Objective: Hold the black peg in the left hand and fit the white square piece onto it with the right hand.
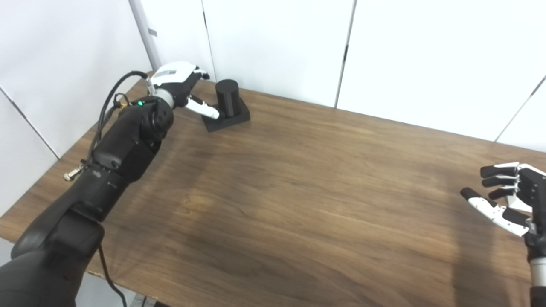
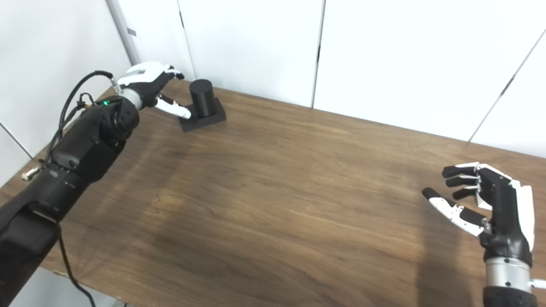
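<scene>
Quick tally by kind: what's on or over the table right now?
Black peg on its square base: 1
White square piece: 1 partly in view
Robot hands: 2, left hand, right hand
Total: 4

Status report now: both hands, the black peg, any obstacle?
Left hand open, at black peg, not yet gripping. Right hand open, empty. Peg upright at table far corner. White square piece partly in view; nothing blocking.
</scene>
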`<control>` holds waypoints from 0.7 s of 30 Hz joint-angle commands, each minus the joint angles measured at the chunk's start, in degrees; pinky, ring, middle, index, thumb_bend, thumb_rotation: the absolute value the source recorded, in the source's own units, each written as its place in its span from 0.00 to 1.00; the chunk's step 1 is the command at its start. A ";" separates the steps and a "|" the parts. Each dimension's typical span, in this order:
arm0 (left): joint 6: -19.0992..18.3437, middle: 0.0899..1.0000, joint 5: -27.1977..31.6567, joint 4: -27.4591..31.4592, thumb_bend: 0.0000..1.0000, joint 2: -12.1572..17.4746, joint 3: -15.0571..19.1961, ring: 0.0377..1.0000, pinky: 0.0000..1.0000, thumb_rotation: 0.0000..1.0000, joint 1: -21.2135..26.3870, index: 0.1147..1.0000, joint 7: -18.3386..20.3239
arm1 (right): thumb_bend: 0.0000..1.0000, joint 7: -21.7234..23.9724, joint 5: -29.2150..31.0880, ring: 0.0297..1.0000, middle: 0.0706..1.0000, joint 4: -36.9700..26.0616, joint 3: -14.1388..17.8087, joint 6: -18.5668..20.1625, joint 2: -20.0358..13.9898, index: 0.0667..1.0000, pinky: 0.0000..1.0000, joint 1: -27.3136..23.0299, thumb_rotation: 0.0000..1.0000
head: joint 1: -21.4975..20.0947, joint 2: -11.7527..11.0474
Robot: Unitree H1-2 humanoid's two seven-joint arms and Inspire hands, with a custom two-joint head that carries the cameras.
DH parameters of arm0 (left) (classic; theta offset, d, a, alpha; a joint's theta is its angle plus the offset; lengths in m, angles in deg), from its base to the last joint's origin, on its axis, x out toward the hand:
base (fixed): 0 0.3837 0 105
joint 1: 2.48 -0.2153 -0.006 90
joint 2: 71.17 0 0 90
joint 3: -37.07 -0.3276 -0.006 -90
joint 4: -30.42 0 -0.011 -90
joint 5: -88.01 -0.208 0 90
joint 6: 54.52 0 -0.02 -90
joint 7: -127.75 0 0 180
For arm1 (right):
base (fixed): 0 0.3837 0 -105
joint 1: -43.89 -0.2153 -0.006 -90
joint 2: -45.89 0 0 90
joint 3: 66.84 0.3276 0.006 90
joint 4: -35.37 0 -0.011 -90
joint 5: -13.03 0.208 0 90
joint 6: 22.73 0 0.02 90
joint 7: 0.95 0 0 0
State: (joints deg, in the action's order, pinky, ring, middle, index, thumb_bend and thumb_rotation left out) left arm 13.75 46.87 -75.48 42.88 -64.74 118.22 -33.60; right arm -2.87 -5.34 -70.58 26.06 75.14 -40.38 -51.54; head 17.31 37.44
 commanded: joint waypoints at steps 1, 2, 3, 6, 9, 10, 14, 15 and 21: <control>-0.04 1.00 -0.86 0.48 1.00 1.27 0.33 1.00 0.91 0.48 2.62 0.88 -1.13 | 0.50 -0.18 -0.17 0.54 0.59 -2.36 0.35 -0.78 -0.50 0.45 0.42 -1.67 0.11 | 0.06 0.03; -0.02 1.00 -0.75 0.39 1.00 1.17 0.18 1.00 0.91 0.49 2.48 0.87 -1.29 | 0.50 -0.22 -0.16 0.54 0.58 -2.34 0.33 -0.97 -0.49 0.45 0.42 -1.64 0.11 | 0.07 0.04; 0.15 1.00 -0.67 0.23 1.00 1.05 0.03 1.00 0.90 0.49 2.33 0.87 -1.51 | 0.50 -0.26 -0.09 0.54 0.58 -2.35 0.33 -1.03 -0.42 0.45 0.42 -1.58 0.11 | -0.03 0.05; 0.66 1.00 -0.26 -0.31 1.00 0.65 -0.29 1.00 0.90 0.50 2.06 0.86 -1.75 | 0.50 -0.29 0.05 0.55 0.58 -2.50 0.31 -0.89 -0.16 0.45 0.43 -1.46 0.11 | -0.22 0.08; 0.53 1.00 -0.40 -1.43 0.99 0.04 -0.88 1.00 0.89 0.49 2.25 0.85 -1.83 | 0.50 -0.16 0.26 0.55 0.58 -2.77 0.32 -0.67 -0.06 0.45 0.43 -1.28 0.11 | -0.43 0.12; 0.43 1.00 -0.45 -1.68 0.99 -0.09 -1.03 1.00 0.90 0.48 2.32 0.85 -1.81 | 0.50 -0.10 0.33 0.56 0.58 -2.85 0.32 -0.60 -0.06 0.45 0.44 -1.25 0.11 | -0.43 0.12; 0.36 1.00 -0.68 -3.00 0.99 -0.91 -1.82 1.00 0.91 0.48 2.42 0.85 -2.15 | 0.50 -0.29 -0.31 0.55 0.58 -2.97 0.25 -0.51 -0.09 0.45 0.43 -1.18 0.11 | -0.59 0.07; 0.67 1.00 -0.67 -3.37 1.00 -0.99 -1.97 1.00 0.90 0.49 2.42 0.84 -2.46 | 0.50 -0.27 -0.18 0.55 0.58 -3.01 0.28 -0.45 -0.04 0.45 0.43 -1.18 0.11 | -0.71 0.04; 1.70 0.99 -1.25 -5.14 1.00 -1.31 -3.51 1.00 0.87 0.55 2.83 0.85 -3.66 | 0.50 -0.07 -0.29 0.55 0.59 -3.28 0.09 0.01 -0.14 0.45 0.43 -1.00 0.11 | -0.94 0.16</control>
State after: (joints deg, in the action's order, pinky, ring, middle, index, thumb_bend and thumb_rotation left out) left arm 14.26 46.78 -80.94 40.36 -68.71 118.19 -34.85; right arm -2.85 -5.47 -71.17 26.02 75.97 -40.25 -51.40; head 16.44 37.53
